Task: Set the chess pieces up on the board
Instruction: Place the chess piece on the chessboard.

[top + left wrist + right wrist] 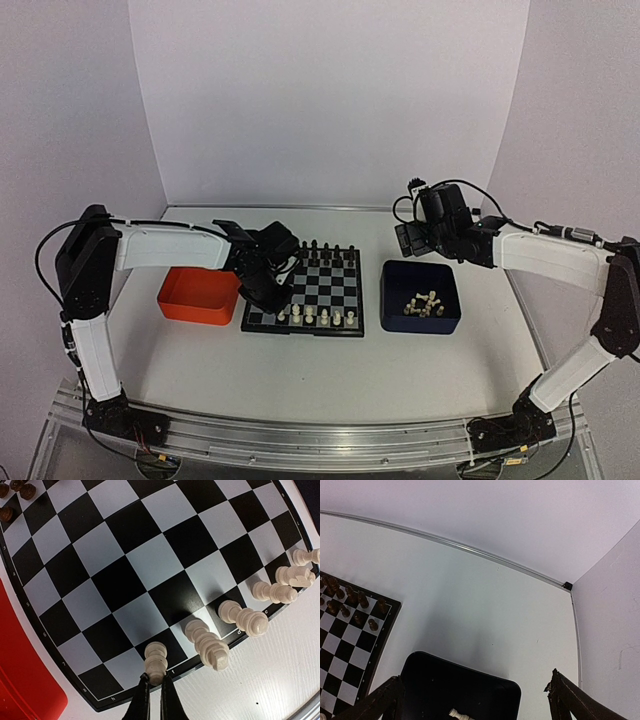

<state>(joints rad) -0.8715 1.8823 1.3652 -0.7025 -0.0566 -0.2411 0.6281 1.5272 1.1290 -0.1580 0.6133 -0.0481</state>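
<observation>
The board (330, 285) lies mid-table, with black pieces on its far rows and a row of cream chess pieces (322, 317) along its near edge. My left gripper (277, 300) hangs over the board's near left corner. In the left wrist view it (155, 680) is shut on the head of an upright cream piece (156, 660) whose base is over a black edge square. Other cream pieces (209, 642) stand beside it to the right. My right gripper (412, 240) hovers open over the far edge of the blue tray (445, 325), which holds loose cream pieces (425, 303).
An orange tray (197, 297) sits against the board's left side and shows in the left wrist view as a red edge (25, 680). In the right wrist view are the blue tray (445, 680), one cream piece (460, 714) and the board's black pieces (355, 600).
</observation>
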